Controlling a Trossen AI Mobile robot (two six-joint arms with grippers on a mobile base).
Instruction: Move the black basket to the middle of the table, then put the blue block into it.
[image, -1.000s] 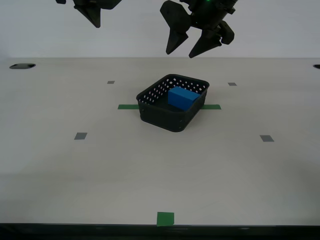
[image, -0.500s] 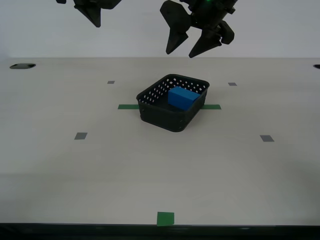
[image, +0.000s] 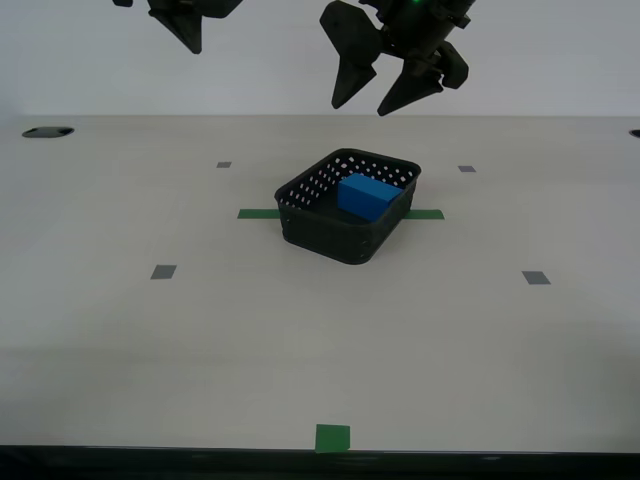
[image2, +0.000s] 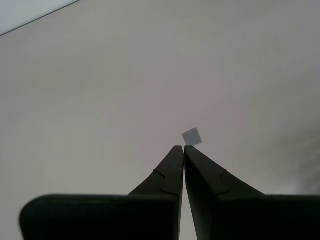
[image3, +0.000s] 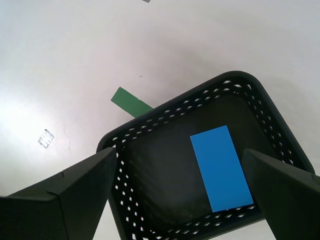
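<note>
The black basket (image: 322, 236) stands on the table (image: 200, 340) near its middle, over the green tape strip (image: 258, 214). The blue block (image: 368, 195) lies inside it, toward its far side. My first gripper (image: 362, 108) hangs open and empty high above the basket. In the first wrist view the basket (image3: 150, 131) and the block (image3: 221, 167) show between its spread fingers (image3: 75, 190). My second gripper (image: 190, 45) is high at the exterior view's upper left. In the second wrist view it (image2: 183, 147) is shut and empty over bare table.
Small grey tape squares (image: 163, 272) (image: 535, 278) lie either side of the basket, and one shows in the second wrist view (image2: 191, 136). A green tape square (image: 332, 437) marks the near edge. A dark hole (image: 46, 132) sits at the far left corner.
The table, with the basket and block on it, has shifted very slightly to the right, but the camera has not moved. The grippers keep their places.
</note>
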